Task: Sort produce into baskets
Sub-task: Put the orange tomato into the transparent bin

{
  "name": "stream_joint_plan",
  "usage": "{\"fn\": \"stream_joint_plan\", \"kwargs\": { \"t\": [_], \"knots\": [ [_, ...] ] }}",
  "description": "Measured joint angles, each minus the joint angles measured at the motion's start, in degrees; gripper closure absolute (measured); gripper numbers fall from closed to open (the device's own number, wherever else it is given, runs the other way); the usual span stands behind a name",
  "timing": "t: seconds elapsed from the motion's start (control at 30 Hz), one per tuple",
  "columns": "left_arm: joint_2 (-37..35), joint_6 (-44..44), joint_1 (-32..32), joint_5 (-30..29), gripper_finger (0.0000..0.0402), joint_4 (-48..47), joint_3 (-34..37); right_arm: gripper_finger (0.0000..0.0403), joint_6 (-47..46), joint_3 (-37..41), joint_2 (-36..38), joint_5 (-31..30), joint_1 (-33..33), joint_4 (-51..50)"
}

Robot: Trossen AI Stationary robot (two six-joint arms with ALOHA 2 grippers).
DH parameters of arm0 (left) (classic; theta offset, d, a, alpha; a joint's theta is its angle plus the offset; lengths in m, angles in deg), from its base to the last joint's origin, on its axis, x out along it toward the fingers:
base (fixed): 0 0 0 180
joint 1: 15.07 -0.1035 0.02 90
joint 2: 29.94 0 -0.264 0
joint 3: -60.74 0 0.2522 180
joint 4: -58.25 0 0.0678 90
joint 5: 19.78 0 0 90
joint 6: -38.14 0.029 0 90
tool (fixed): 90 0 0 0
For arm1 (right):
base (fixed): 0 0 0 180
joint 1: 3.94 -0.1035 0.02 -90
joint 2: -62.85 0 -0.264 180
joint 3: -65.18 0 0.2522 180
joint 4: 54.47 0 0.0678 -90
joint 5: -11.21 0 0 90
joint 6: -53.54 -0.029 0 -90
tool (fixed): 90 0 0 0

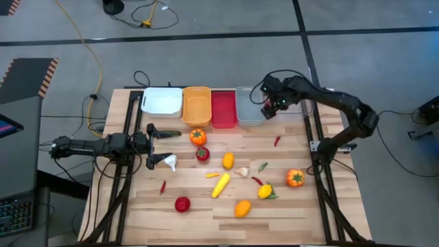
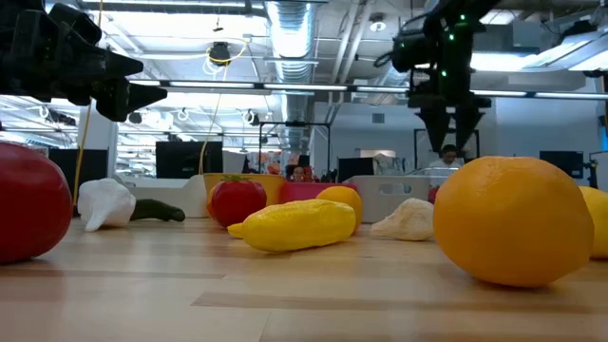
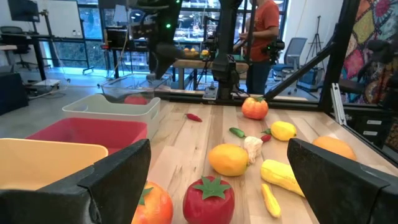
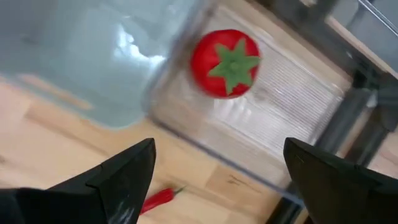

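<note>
The right gripper (image 1: 269,110) hangs wide open and empty above the clear basket (image 4: 292,118). A red tomato (image 4: 224,63) sits below it, inside. If the arm swings low, it may bump the basket.

Grey floor (image 1: 206,62), yellow cable (image 1: 86,48), ceiling ducts (image 2: 294,24).

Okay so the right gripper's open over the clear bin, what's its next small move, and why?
Probably lift the right gripper clear of the clear plastic bin: its fingers are apart, and the red toy tomato already sits inside, released. Then head for produce left on the wooden table.
</note>
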Motion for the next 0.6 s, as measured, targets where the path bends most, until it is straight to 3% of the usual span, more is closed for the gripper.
{"fn": "stream_joint_plan", "kwargs": {
  "t": [0.3,0.6],
  "knots": [
    [0.0,0.0,0.0,0.0,0.0036,0.0,0.0,0.0021,-0.1,-0.2,0.0,7.9,-7.6,-0.5],
    [0.0,0.0,0.0,0.0,0.0036,0.0,0.0,0.0021,-0.3,-0.2,0.0,9.7,-13.7,-0.7]
  ]
}}
